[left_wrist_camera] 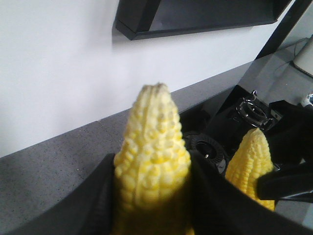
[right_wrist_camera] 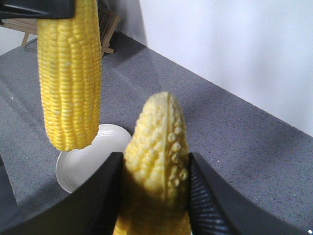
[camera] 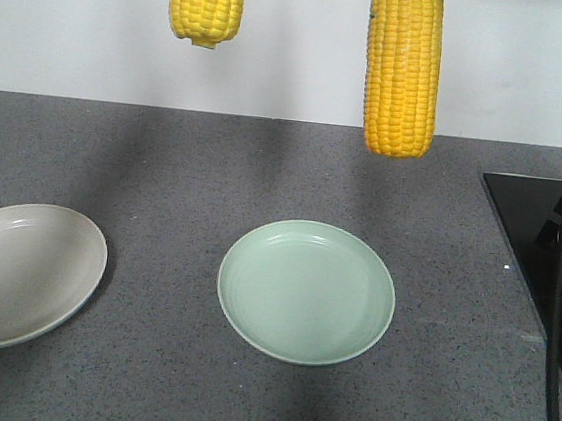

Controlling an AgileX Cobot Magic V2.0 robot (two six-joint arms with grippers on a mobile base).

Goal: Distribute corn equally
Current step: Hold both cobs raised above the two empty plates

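**Two cobs held high over the plates**

The left gripper (left_wrist_camera: 152,196) clamps one corn cob (left_wrist_camera: 152,161), the right gripper (right_wrist_camera: 152,196) another cob (right_wrist_camera: 156,161). Both hang well above the grey counter (camera: 186,160), where a green plate (camera: 306,292) and a beige plate (camera: 18,273) lie bare.

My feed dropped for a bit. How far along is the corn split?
Nothing is placed yet: the beige plate and green plate are both empty. In hand: the left gripper holds one corn cob, the right gripper another cob, both above the counter. Left: set one on each plate.
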